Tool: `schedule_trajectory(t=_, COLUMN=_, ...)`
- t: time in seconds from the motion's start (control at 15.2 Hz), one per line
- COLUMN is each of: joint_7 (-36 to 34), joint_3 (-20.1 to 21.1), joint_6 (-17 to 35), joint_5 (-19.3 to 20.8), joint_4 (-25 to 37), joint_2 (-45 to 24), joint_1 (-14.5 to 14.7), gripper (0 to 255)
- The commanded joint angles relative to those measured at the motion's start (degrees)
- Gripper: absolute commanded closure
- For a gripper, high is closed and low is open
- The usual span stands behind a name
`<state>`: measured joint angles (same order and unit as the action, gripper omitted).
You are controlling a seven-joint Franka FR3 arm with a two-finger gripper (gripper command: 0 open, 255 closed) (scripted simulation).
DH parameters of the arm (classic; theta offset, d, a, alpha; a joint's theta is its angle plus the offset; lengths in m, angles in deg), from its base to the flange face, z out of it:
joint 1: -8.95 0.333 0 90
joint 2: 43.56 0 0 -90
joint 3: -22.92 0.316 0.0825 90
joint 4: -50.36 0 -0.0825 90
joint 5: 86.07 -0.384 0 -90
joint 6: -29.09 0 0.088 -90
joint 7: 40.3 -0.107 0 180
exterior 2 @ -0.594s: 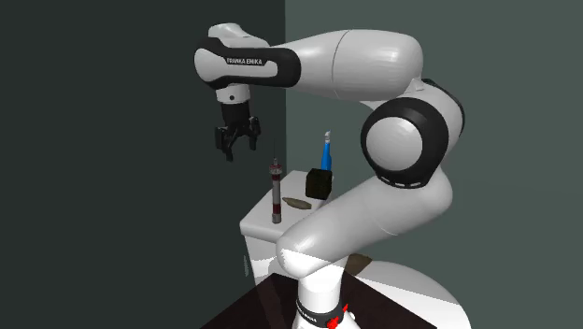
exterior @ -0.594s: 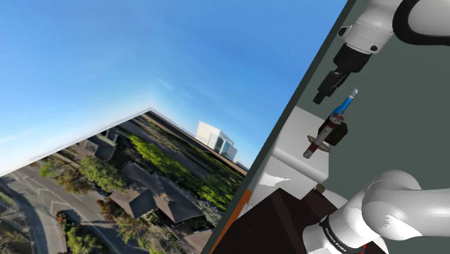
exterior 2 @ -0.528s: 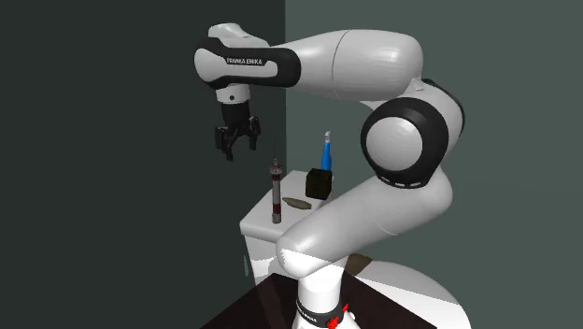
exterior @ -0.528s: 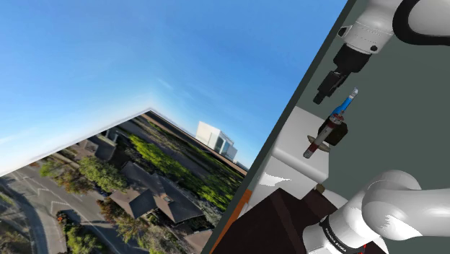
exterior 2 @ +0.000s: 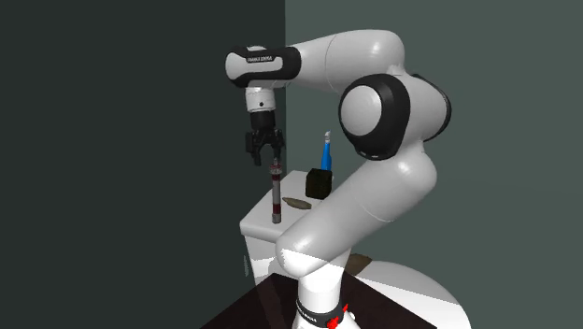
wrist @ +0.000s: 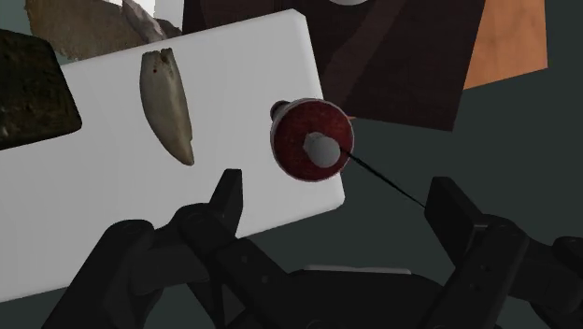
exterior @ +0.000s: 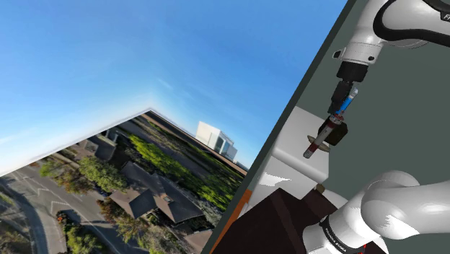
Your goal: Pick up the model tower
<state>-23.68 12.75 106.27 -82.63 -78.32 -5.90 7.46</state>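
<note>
Pincer [exterior 2: 266, 159] hung directly over the model tower [exterior 2: 276, 193], pointing down, jaws set wide. In the wrist view the tower's red, grey-tipped top [wrist: 313, 150] lay between the fingers [wrist: 227, 198], untouched. The tower stood upright at a corner of the white worktop [exterior 2: 264, 227]. A flat tan sliver [exterior 2: 297, 203] lay just beside it. A black box [exterior 2: 318, 184] and a blue bottle [exterior 2: 326, 150] stood farther back.

You see the gripper [exterior: 341, 99] just above the tower [exterior: 317, 142] on the white top [exterior: 292, 137], with the blue bottle [exterior: 351, 100] beside.
</note>
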Motion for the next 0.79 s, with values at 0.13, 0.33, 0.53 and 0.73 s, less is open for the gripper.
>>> schedule_trajectory(t=0.13, joint_7=1.66, joint_3=-1.65, joint_6=0.74, joint_5=0.25, joint_4=-2.30, joint_2=-0.57, joint_1=-0.32, gripper=0)
schedule_trajectory(t=0.33, joint_7=1.70, joint_3=-1.83, joint_6=2.96, joint_5=0.43, joint_4=-4.83, joint_2=-0.25, joint_1=-0.41, gripper=0)
schedule_trajectory(t=0.53, joint_7=1.72, joint_3=-1.93, joint_6=4.13, joint_5=0.53, joint_4=-6.13, joint_2=-0.12, joint_1=-0.47, gripper=0)
schedule_trajectory(t=0.73, joint_7=1.70, joint_3=-1.90, joint_6=4.09, joint_5=0.51, joint_4=-6.04, joint_2=-0.17, joint_1=-0.45, gripper=255)
